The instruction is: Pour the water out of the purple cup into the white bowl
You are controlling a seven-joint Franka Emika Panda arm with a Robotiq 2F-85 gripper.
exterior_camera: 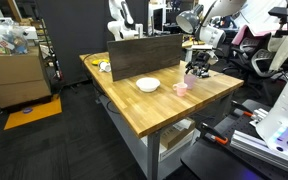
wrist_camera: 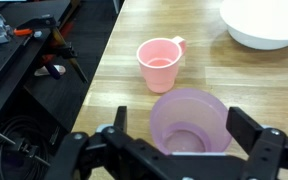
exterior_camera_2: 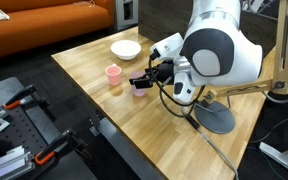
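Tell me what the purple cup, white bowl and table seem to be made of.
The purple cup looks like plastic: thin, slightly see-through wall. The white bowl is smooth; ceramic or plastic, can't tell. The table is wood, with visible grain and joined strips.

The white Panda arm (exterior_camera_2: 219, 55) is folded low, its bulky last joints bent over so that the wrist carries the Robotiq gripper (exterior_camera_2: 142, 82) out to the side at a slant — not straight down. In the wrist view its two black fingers (wrist_camera: 119, 128) stand spread wide apart.
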